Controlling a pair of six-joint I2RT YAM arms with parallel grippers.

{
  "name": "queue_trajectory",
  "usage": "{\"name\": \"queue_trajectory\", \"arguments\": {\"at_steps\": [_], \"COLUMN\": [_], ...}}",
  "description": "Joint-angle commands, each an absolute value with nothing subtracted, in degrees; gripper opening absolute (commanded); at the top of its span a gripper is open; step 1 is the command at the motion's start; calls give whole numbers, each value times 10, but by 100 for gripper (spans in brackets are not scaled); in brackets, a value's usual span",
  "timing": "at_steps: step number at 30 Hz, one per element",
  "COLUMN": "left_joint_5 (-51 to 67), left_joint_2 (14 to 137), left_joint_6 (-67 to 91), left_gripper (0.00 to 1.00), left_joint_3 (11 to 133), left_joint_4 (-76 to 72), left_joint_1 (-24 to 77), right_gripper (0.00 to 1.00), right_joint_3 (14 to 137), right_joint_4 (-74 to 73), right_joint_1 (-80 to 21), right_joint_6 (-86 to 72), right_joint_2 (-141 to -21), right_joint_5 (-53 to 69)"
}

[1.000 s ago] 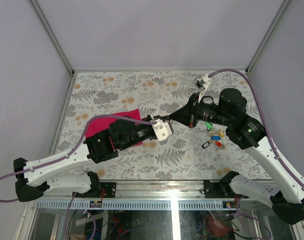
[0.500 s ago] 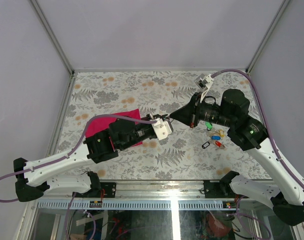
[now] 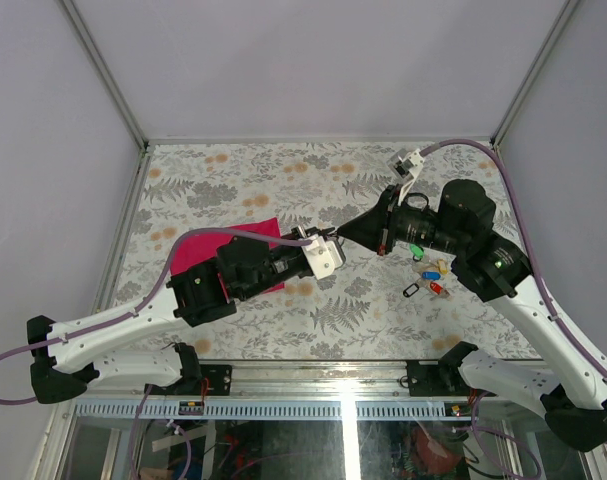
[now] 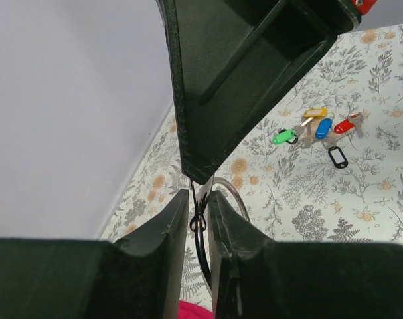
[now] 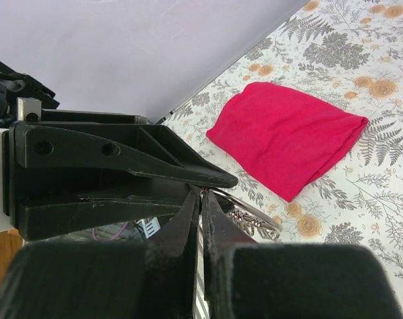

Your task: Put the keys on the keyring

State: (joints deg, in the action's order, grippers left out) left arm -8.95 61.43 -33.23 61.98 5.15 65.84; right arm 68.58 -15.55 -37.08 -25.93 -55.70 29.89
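The keyring [image 4: 236, 194] is a thin silvery loop held in the air between both arms. My left gripper [image 4: 198, 194] is slightly open around its wire, which runs edge-on between the fingers. From the opposite side my right gripper [image 5: 200, 193] is shut tip-to-tip on the keyring [image 5: 254, 214]. In the top view the left gripper [image 3: 330, 244] and right gripper [image 3: 342, 238] meet nose to nose above the table's middle. The keys [image 3: 430, 272], with green, yellow, blue and red heads and a black tag, lie together on the table under the right arm. The left wrist view shows the keys [image 4: 314, 127] too.
A magenta cloth [image 3: 264, 229] lies on the flowered table, partly under the left arm, and the right wrist view shows the cloth [image 5: 287, 136] too. Pale walls enclose the table on three sides.
The right wrist has barely moved. Both grips and the keys on the table look unchanged.
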Motion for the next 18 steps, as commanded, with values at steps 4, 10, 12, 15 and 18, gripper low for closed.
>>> {"name": "queue_trajectory", "arguments": {"at_steps": [4, 10, 12, 15, 18], "left_joint_5": [-96, -99, -104, -117, -149], "left_joint_2": [604, 602, 600, 596, 598], "left_joint_6": [-329, -328, -329, -320, -296], "left_gripper": [13, 0, 0, 0, 0], "left_joint_3": [626, 626, 625, 626, 642], "left_joint_4": [-10, -9, -11, -10, 14], "left_joint_1": [657, 657, 658, 657, 657], "right_gripper": [0, 0, 0, 0, 9], "right_joint_3": [688, 689, 689, 690, 696], "right_joint_4": [-124, -129, -133, -135, -143], "right_joint_1": [-371, -371, -371, -371, -371], "right_joint_6": [-268, -263, -261, -257, -250], "right_joint_2": [-545, -541, -541, -538, -535], "right_joint_5": [314, 309, 306, 300, 290]}}
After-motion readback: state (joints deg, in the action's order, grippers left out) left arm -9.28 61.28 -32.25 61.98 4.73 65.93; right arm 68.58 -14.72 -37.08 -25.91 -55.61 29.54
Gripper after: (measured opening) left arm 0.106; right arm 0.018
